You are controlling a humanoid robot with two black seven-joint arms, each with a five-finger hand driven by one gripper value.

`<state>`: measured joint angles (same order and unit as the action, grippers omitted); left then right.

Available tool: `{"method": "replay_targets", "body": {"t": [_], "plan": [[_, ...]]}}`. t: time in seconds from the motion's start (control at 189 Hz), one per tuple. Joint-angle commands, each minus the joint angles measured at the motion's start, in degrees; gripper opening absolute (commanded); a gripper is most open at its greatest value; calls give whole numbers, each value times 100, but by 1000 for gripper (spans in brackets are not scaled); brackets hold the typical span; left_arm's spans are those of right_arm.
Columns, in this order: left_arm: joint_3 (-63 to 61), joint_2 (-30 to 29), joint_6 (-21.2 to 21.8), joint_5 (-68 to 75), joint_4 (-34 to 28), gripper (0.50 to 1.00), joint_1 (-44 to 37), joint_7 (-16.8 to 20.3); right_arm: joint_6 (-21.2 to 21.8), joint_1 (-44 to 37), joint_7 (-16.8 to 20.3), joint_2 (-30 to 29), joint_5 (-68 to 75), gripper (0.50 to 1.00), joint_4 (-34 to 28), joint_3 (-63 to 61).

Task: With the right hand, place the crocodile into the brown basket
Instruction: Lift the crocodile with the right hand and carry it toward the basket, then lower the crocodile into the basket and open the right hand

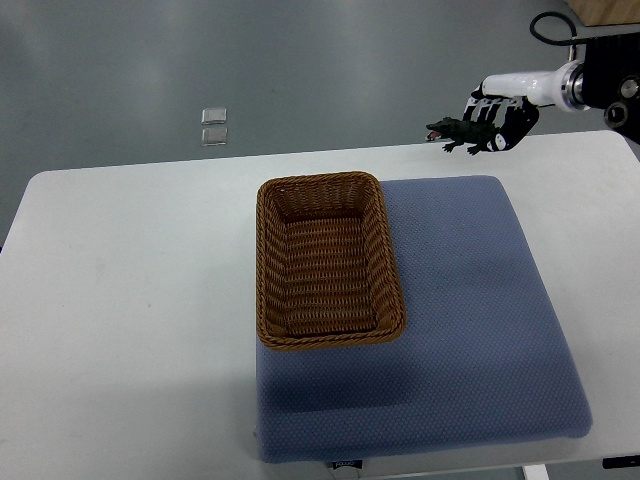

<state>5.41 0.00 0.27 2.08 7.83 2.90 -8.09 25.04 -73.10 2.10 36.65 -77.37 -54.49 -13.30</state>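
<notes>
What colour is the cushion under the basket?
Blue-grey with a fine dotted texture; the cushion shows best in the top view, under the brown basket.

Place: robot lab or test room
Floor [300, 60]: bare grey, two small square markers [214, 127] on it
Table [130, 300]: plain white, blue pad [470, 300] on top
Gear: robot's right hand [503, 112] on white arm [525, 83], black cable [548, 28] — top right
</notes>
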Motion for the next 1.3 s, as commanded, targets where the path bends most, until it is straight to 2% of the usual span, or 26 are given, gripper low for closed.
{"method": "replay_targets", "body": {"t": [0.0,0.148,0.334,0.498,0.614,0.736,0.868,0.99,1.297], "plan": [[-5,0,0,3,8,1000,0,0,230,-284,1,483,12,500,-396,-33],[-5,0,-9,38,17,1000,9,0,493,-582,10,905,12,500,-862,-33],[-5,0,-9,29,17,1000,26,0,458,-688,19,799,29,500,-1205,-42],[-5,0,-9,21,8,1000,26,0,388,-688,28,17,47,500,-1213,-33],[4,0,-9,21,8,1000,26,0,133,-662,36,-730,346,500,-1125,73],[12,0,-9,12,0,1000,26,0,-113,-600,10,-1520,390,500,-625,345],[30,0,-9,12,-9,1000,26,0,-403,-363,10,-2065,354,500,-212,494],[39,0,-9,12,-18,1000,26,0,-456,-82,10,-2320,293,500,-9,521],[4,0,-9,12,-18,1000,17,-9,-552,200,1,-2426,302,500,8,477]]}}
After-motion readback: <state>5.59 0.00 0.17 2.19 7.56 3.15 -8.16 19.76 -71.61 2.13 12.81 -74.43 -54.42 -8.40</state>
